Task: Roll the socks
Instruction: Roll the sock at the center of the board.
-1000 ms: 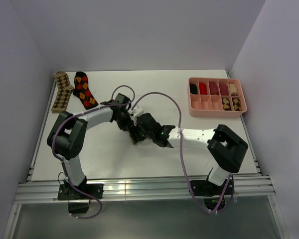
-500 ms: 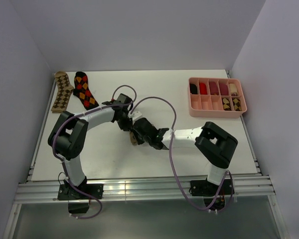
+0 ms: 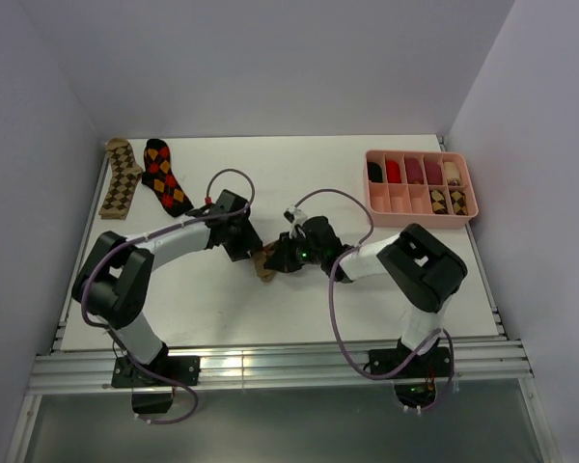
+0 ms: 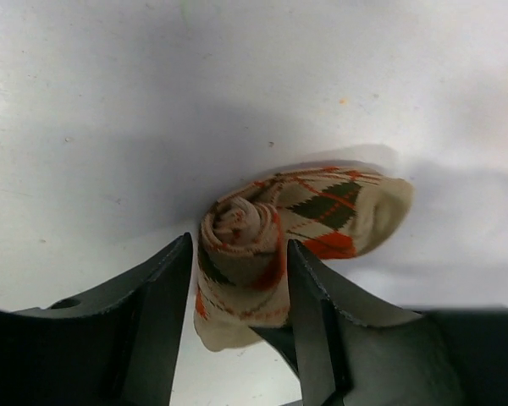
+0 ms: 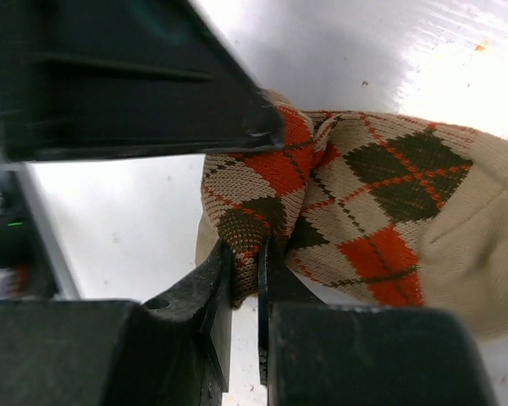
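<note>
The right gripper [image 5: 245,264] just swung in and is now pinched shut on a fold of the half-rolled beige-brown-orange argyle sock [image 3: 261,266] mid-frame. The left gripper [image 4: 240,254] has loosened, jaws apart around the roll. Looks like a handover to me. The tan-brown-cream argyle sock [image 3: 121,179] and the black-red-orange argyle sock [image 3: 164,176] lie flat upper left.

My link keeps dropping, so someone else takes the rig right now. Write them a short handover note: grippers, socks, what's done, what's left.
Left gripper: open, jaws straddling the rolled end of the beige-orange sock.
Right gripper: shut on a fold of that same sock.
Socks: the beige-orange sock lies between the two grippers, partly rolled, its plain beige end not rolled in. Tan-brown sock and black-red sock lie flat, side by side, at the far left corner of the table.
Done: first roll started.
Left: finish this roll, then roll the other two.
</note>
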Available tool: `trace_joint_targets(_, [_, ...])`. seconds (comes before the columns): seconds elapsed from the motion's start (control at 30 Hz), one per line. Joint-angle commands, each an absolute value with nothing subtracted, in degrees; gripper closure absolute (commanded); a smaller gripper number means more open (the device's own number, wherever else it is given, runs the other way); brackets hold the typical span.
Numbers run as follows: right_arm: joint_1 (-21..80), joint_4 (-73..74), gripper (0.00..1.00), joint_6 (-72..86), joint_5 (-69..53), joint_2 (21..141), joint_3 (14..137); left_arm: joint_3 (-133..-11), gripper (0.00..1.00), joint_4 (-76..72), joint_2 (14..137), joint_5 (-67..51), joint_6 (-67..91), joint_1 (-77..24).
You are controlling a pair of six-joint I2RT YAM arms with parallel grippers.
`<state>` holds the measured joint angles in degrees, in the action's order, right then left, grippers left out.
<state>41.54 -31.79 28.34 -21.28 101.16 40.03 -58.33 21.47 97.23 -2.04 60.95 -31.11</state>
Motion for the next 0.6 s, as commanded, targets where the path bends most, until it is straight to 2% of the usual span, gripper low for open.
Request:
trace_joint_targets(0.0, [38.3,-36.0,1.00,35.0,-34.8,106.2,39.5,-57.5,0.46,17.4,92.6,-2.1,63.0,-31.1])
trace_joint_targets(0.3, [32.0,-44.1,1.00,43.8,-44.0,112.8,38.8,-51.1,0.44,10.3,85.3,-3.2,64.4,-30.1])
trace_joint_targets(0.57, [30.1,-45.9,1.00,48.2,-46.6,117.3,39.1,-46.4,0.45,4.4,88.3,-5.5,66.1,-30.2])
